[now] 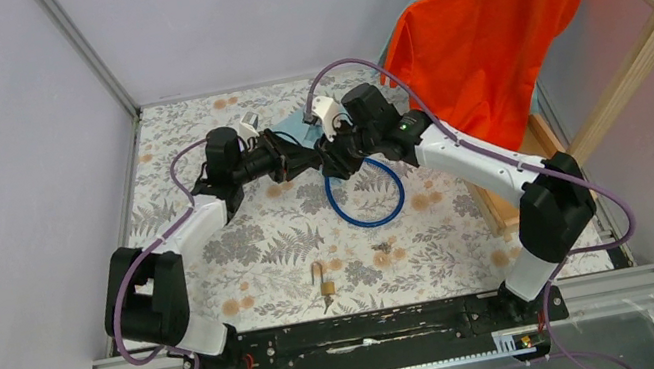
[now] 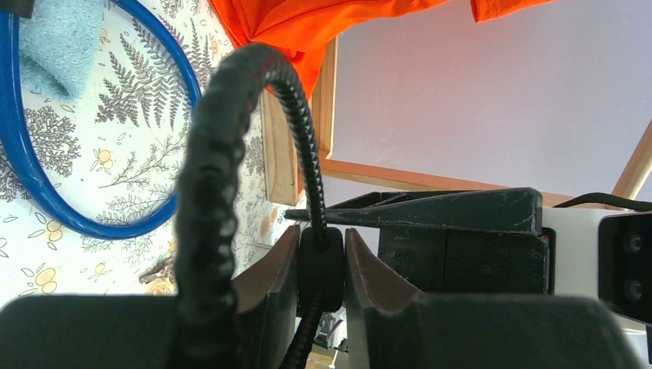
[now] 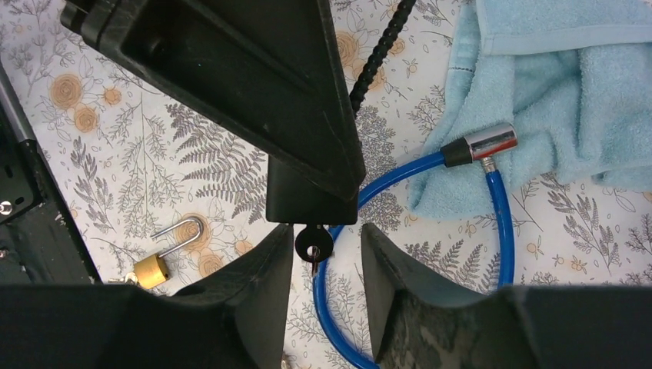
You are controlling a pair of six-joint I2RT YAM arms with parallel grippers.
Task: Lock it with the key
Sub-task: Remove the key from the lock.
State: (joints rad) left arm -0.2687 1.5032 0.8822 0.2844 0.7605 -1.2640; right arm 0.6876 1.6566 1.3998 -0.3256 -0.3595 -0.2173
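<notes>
a: which step is in hand?

b: hardly the start, i judge. the tiny dark-grey metal key bunch lies untouched on the floral-patterned worktop, just right of the small brass padlock, whose shackle stands open.

a: and the arms?

b: both are busy elsewhere. the left pincer is clamped on the black plug of a black ribbed flexible stalk. the right pincer has its fingers apart, one on each side of a small key's round black head, with a gap on both sides.

a: so where is the key relative to them?

b: one key is between the right pincer's fingers. the pincers meet above the far edge of the blue plastic-coated cable loop. the key bunch sits on the loop's near side, toward the arm bases.

a: what does the next move call for?

b: the right pincer holds nothing, so it likely has to close on the black-headed key between its fingers. the key is small, so it wants a narrow pinch. whether the padlock or the blue cable, whose chrome end lies loose on the light-blue towel, is the lock meant, i cannot tell.
</notes>
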